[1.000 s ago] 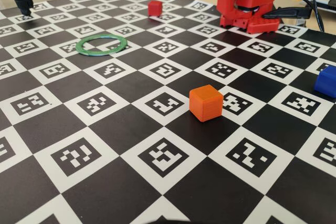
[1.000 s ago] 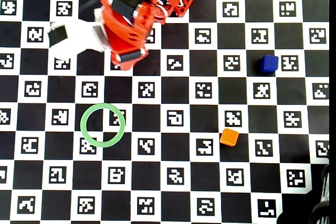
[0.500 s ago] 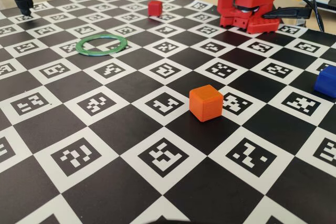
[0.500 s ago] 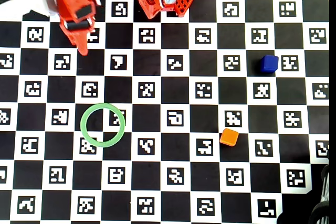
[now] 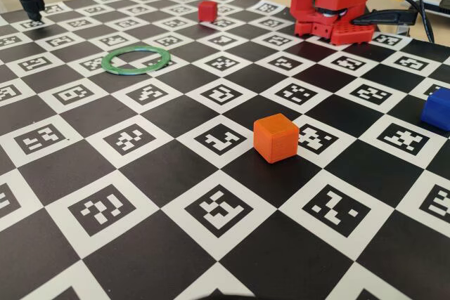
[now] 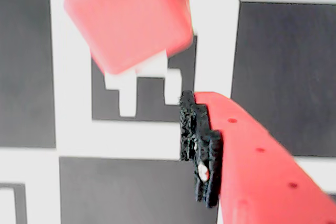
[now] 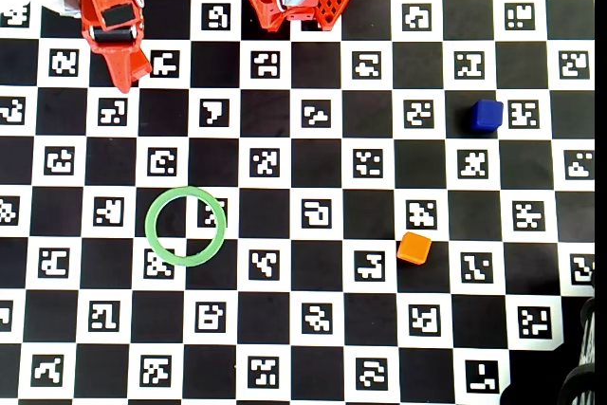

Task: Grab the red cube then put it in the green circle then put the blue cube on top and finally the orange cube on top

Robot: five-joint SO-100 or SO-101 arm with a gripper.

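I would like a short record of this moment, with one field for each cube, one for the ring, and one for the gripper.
red cube: on the checkerboard at the far side in the fixed view, not gripped; in the wrist view it sits just beyond the fingertip
green circle: flat on the board, nothing inside it
blue cube: on the board, right side of the overhead view
orange cube: on the board, below and left of the blue one in that view
gripper: holds nothing; jaw state cannot be told

arm: swinging from mid-board toward the upper-left corner in the overhead view
gripper (image 7: 131, 78): now pointing down over the top-left squares
red cube (image 6: 126, 19): coming up close under the wrist camera
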